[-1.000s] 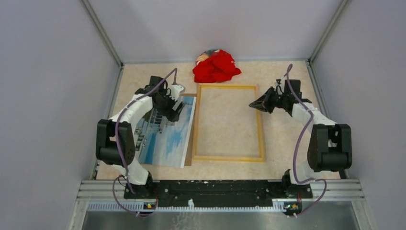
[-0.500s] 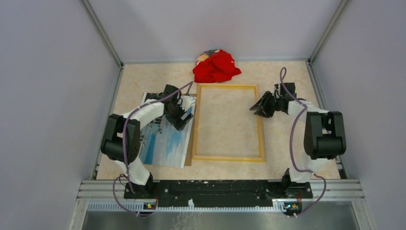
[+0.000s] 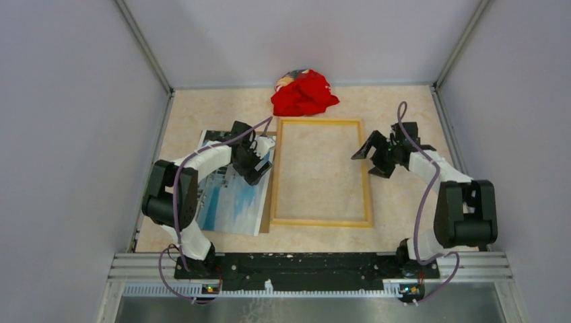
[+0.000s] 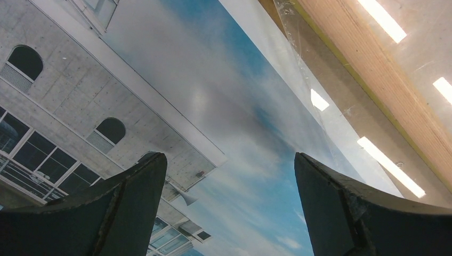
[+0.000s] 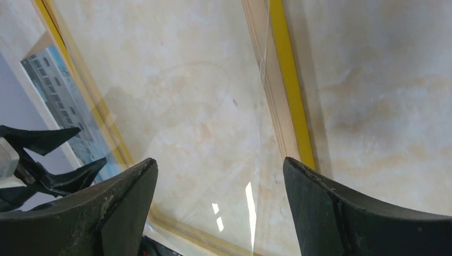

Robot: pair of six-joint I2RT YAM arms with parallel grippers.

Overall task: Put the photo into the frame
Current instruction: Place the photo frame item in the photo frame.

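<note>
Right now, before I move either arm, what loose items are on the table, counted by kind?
photo: 1
frame: 1
brown board: 1
red cloth: 1
clear plastic sheet: 1
Total: 5

Robot lab test cell. Plain pale-violet panel walls (image 3: pixel 67 134) box in three sides, with aluminium profile posts (image 3: pixel 143 44) in the corners and a beige marble-look counter (image 3: pixel 404 108). Left arm (image 3: pixel 202 156) and right arm (image 3: pixel 434 168) are bolted to a black base rail (image 3: pixel 303 266) on silver slotted extrusion (image 3: pixel 141 264) at the near edge, purple cables (image 3: pixel 421 208) looping loose. Strip-light reflections (image 4: pixel 385 20) show in the left wrist view.
</note>
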